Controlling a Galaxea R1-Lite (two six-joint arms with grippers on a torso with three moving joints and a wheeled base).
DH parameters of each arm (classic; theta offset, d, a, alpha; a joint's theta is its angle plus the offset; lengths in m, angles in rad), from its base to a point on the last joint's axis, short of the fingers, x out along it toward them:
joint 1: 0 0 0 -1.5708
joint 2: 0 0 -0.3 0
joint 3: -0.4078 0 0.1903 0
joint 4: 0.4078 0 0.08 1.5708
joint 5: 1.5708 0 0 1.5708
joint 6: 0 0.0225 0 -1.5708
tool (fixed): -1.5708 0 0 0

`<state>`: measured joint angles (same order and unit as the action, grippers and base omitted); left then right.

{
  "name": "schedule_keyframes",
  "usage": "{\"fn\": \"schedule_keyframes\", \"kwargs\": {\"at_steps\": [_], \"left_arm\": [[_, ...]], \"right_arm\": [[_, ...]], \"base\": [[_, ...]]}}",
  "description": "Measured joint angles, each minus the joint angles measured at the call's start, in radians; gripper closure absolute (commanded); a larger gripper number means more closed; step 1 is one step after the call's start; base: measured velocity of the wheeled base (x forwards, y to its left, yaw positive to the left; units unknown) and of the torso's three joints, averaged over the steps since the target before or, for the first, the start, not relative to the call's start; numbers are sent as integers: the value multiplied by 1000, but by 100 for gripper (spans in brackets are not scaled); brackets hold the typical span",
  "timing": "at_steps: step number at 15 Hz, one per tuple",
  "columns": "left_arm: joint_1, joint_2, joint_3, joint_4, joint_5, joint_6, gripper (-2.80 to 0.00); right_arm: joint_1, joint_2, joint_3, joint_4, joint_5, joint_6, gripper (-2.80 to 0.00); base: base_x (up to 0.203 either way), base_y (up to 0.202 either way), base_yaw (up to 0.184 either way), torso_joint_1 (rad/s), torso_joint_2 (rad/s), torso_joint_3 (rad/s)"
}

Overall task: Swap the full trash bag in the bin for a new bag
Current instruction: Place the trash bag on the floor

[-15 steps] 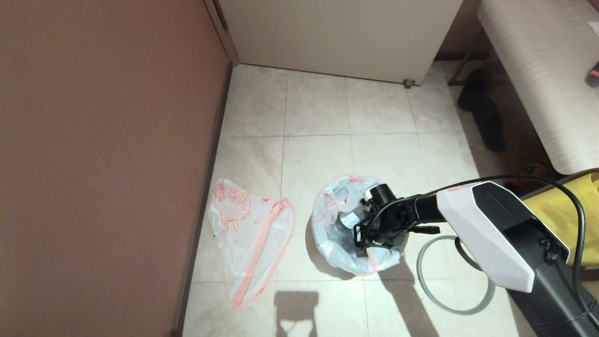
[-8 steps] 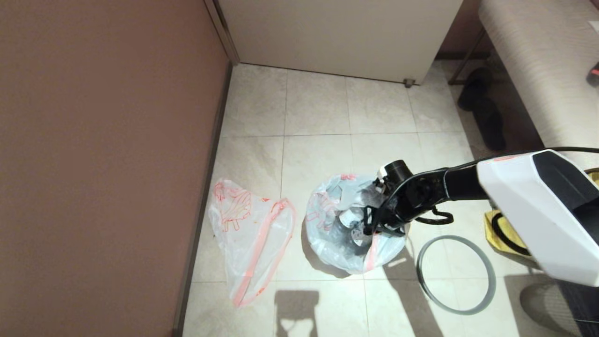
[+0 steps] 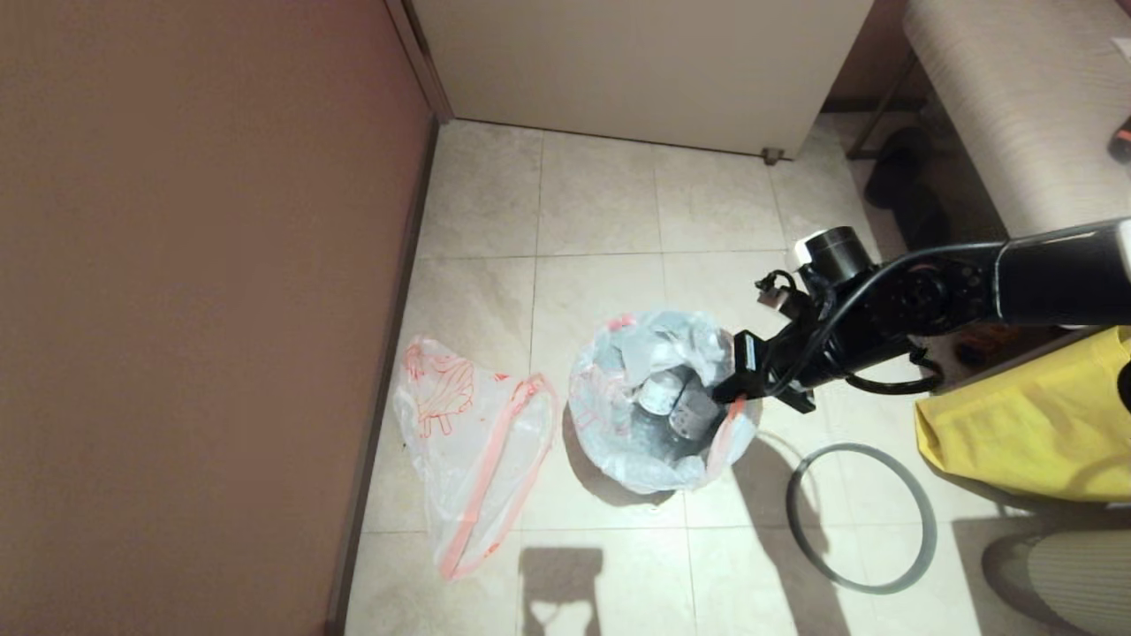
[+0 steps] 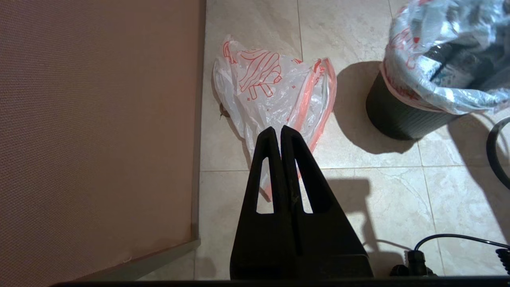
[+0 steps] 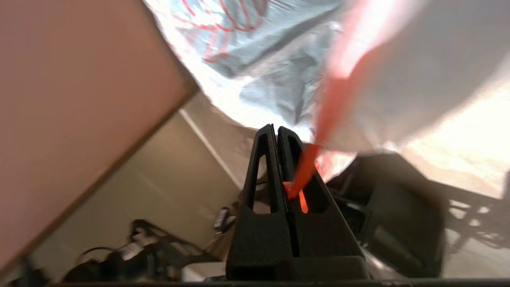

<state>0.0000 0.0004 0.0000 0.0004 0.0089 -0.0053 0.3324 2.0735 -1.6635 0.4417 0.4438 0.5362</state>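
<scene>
The right gripper (image 3: 738, 399) pinches the pink drawstring (image 5: 318, 135) at the right-hand rim of the full trash bag (image 3: 658, 402), which sits in the bin (image 4: 392, 115) (rim hoop off, new bag (image 3: 473, 442) flat alongside). The bag hangs below the jaws. The left gripper (image 4: 281, 133), pressed together, idles farther off.

Crinkly translucent plastic full trash bag (image 3: 649, 415); glossy tiled floor (image 3: 601, 212)

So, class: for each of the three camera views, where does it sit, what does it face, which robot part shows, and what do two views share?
Head view: high on the robot, facing down at the floor; right arm reaches to the full trash bag.
Left wrist view: behind the shut left gripper, facing the new bag.
Right wrist view: behind the right gripper, shut on the drawstring.
Shared: head and left wrist views both show the bin.
</scene>
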Motion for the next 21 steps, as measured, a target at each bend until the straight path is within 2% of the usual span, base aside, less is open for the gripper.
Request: {"fn": "schedule_keyframes", "kwargs": {"at_steps": [3, 8, 11, 14, 17, 21], "left_arm": [[0, 0, 0, 0, 0, 0, 0], [0, 0, 0, 0, 0, 0, 0], [0, 0, 0, 0, 0, 0, 0], [0, 0, 0, 0, 0, 0, 0], [0, 0, 0, 0, 0, 0, 0], [0, 0, 0, 0, 0, 0, 0]], "right_arm": [[0, -85, 9, 45, 40, 16, 0], [-67, -114, 47, 49, 40, 17, 0], [-78, -124, 105, 46, 41, 16, 0], [-18, -136, 135, 45, 35, 20, 0], [38, -155, 139, 27, 32, 61, 0], [39, -141, 167, 13, 22, 48, 0]], "base": [[0, 0, 0, 0, 0, 0], [0, 0, 0, 0, 0, 0], [0, 0, 0, 0, 0, 0], [0, 0, 0, 0, 0, 0], [0, 0, 0, 0, 0, 0], [0, 0, 0, 0, 0, 0]]}}
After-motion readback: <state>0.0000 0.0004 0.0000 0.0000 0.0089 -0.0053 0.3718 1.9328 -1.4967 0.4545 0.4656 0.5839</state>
